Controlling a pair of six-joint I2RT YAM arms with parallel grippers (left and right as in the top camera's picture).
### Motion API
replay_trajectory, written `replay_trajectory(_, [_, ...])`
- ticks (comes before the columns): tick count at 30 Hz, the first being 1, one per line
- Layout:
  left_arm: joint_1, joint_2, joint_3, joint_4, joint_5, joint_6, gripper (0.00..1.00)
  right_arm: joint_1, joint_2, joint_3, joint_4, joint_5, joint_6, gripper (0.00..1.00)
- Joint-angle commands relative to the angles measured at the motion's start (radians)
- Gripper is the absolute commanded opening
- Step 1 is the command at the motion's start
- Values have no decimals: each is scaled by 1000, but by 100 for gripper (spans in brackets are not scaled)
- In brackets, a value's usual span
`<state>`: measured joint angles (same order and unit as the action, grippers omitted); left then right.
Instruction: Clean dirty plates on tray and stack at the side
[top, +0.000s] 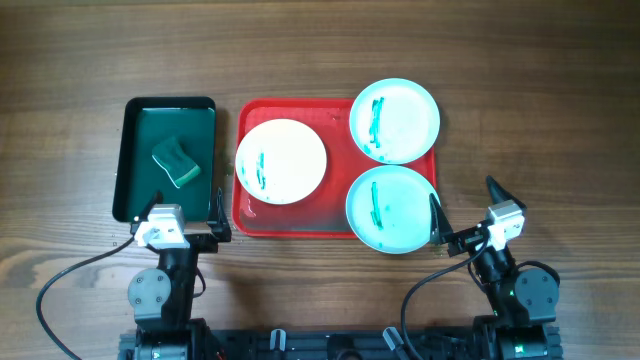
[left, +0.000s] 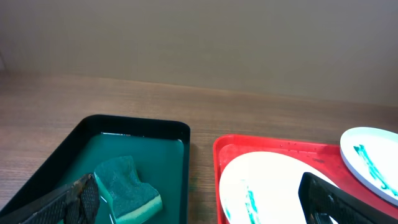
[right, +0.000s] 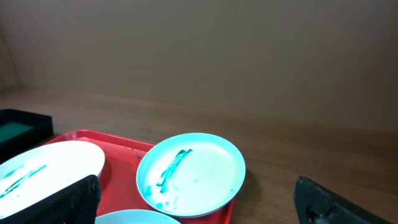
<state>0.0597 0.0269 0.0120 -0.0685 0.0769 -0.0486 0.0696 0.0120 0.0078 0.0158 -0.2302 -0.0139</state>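
Here, the left gripper (top: 185, 213) and the right gripper (top: 466, 205) both stand with jaws spread wide, gripping and touching nothing. Beyond them, one white round plate (top: 281, 160) and two pale turquoise round plates (top: 394, 120) (top: 390, 210), all streaked teal-green, lie unstacked on the large red rectangular plastic tray (top: 335, 197).

Even, soft lighting, faint shadows, sharp overhead view, dimmer wrist views, mild glare on tray (top: 300, 215)

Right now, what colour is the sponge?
Teal-green sponge with a paler yellowish base, clearest in the left wrist view.
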Motion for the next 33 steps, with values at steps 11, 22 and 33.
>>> replay_trajectory(11, [-3, -11, -6, -4, -19, 19, 100, 3, 4, -3, 9, 8, 39, 100])
replay_trajectory(22, [-3, 3, 29, 25, 87, -106, 100, 3, 64, 88, 36, -79, 155, 100])
replay_trajectory(33, [-3, 357, 463, -212, 223, -116, 100, 3, 457, 470, -35, -198, 147, 100])
